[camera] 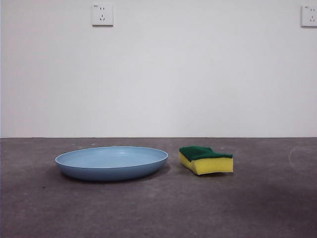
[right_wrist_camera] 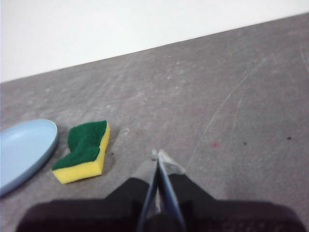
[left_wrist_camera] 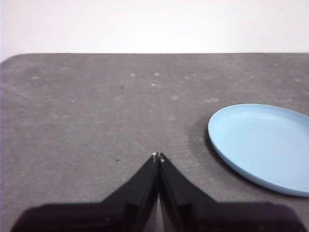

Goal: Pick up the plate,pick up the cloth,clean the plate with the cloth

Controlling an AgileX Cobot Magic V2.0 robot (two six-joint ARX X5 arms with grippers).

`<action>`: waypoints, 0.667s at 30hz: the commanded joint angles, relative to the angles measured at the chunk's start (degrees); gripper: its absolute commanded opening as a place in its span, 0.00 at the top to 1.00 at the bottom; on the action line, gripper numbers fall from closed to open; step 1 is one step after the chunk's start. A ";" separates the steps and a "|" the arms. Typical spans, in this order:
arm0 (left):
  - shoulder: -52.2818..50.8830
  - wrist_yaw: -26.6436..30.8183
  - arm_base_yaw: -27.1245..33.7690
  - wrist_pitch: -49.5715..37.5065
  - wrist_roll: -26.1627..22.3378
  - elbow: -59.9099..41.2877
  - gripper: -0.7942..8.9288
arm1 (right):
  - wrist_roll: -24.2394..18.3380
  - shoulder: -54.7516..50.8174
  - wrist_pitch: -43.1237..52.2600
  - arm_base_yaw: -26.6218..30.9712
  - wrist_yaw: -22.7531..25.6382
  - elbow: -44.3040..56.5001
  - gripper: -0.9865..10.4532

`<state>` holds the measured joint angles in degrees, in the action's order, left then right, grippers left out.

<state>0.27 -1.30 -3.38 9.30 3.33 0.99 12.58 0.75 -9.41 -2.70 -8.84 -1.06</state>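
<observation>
The blue plate (camera: pixel 112 162) and the yellow-green cloth (camera: pixel 206 159) sit side by side on the grey bench (camera: pixel 158 208), apart, while the left tool (left_wrist_camera: pixel 158 156) and the right tool (right_wrist_camera: pixel 158 153) are both pressed together, holding nothing.

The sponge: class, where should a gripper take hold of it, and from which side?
Grip the sponge across its yellow foam sides, coming from above. It lies flat, green layer up, apart from the plate; the right gripper is nearer.

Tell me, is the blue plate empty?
Empty: the plate shows only bare blue inside, with the sponge apart, beside it.
</observation>
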 commanded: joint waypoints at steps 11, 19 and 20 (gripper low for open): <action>10.54 -2.73 0.11 4.00 9.16 10.67 0.93 | 7.02 16.87 -4.17 -0.02 -0.28 -15.28 0.92; 28.76 -11.91 0.11 10.58 7.19 25.29 0.93 | -2.03 35.80 -14.64 -0.02 -8.24 -32.06 0.92; 31.47 -13.40 0.11 11.58 6.64 27.36 0.92 | -3.28 38.45 -16.50 -0.02 -10.32 -34.32 0.92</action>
<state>29.63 -13.50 -3.38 20.56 11.49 27.03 12.88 37.10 -25.06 -2.68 -17.54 -33.74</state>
